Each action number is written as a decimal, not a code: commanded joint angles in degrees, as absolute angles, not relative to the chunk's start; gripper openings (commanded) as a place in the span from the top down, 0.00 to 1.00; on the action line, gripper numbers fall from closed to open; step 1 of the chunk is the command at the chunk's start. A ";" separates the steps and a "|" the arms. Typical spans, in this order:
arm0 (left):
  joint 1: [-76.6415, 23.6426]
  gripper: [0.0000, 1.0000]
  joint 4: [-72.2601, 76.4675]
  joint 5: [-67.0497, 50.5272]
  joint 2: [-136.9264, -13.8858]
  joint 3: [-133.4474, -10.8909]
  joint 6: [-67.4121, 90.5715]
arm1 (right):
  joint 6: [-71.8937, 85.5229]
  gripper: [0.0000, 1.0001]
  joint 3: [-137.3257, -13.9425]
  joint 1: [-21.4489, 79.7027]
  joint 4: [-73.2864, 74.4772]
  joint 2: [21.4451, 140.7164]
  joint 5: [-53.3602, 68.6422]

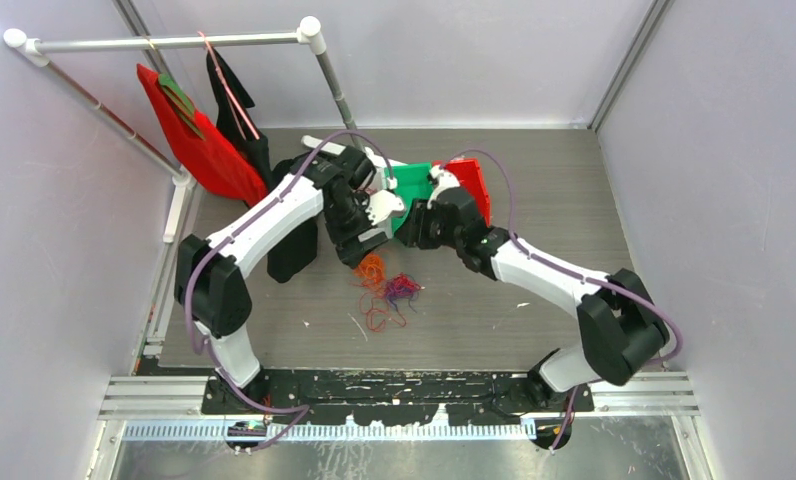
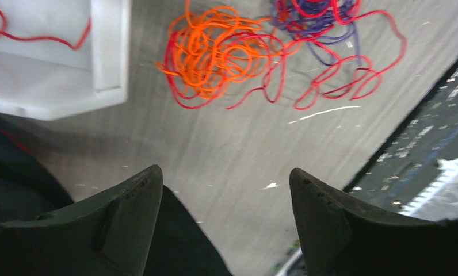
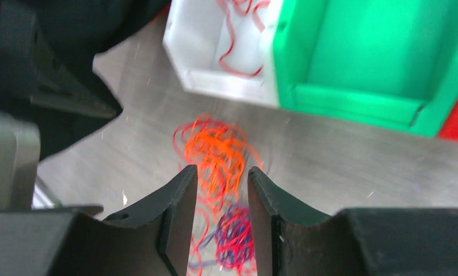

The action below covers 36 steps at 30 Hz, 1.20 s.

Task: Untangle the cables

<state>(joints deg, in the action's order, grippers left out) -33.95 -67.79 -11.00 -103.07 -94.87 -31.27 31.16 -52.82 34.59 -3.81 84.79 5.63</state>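
Sprawling wiry cables across streaky grey table.

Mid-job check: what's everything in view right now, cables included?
white bin: one, white, against the green one
green bin: one, green, middle of the row
red bin: one, red, right of green
orange cable clump: one, orange, on table before white bin
purple-and-red cable clump: one, purple and red, beside orange clump
loose red cable loops: several, red, trailing off both clumps
red cable strand: one, red, inside white bin
red garment: one, red, hanging on rack
black garment: one, black, hanging beside it
rack: one, white, far-left corner
left fingers: two, black, wide apart, empty
right fingers: two, black, narrow gap, empty, above clumps
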 commanded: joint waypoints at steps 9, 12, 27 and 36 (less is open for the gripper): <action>-34.06 0.29 -63.32 -22.34 -96.15 -84.22 -17.60 | 36.50 0.59 -43.21 41.47 3.49 72.19 3.89; -35.58 0.28 -61.53 -22.79 -94.94 -80.84 -17.46 | 36.40 0.57 -43.67 41.86 3.91 73.47 4.39; -44.70 0.35 -42.15 -21.68 -94.55 -70.24 -10.02 | 42.65 0.57 -41.22 41.63 2.97 70.55 -0.80; -45.13 0.55 -38.84 -21.64 -94.15 -65.00 -9.75 | 45.35 0.64 -38.58 38.30 12.30 58.81 -3.90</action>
<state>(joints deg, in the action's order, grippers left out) -45.01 -42.81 -21.45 -95.26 -67.79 -10.46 43.48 -38.68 39.51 9.13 62.43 -1.54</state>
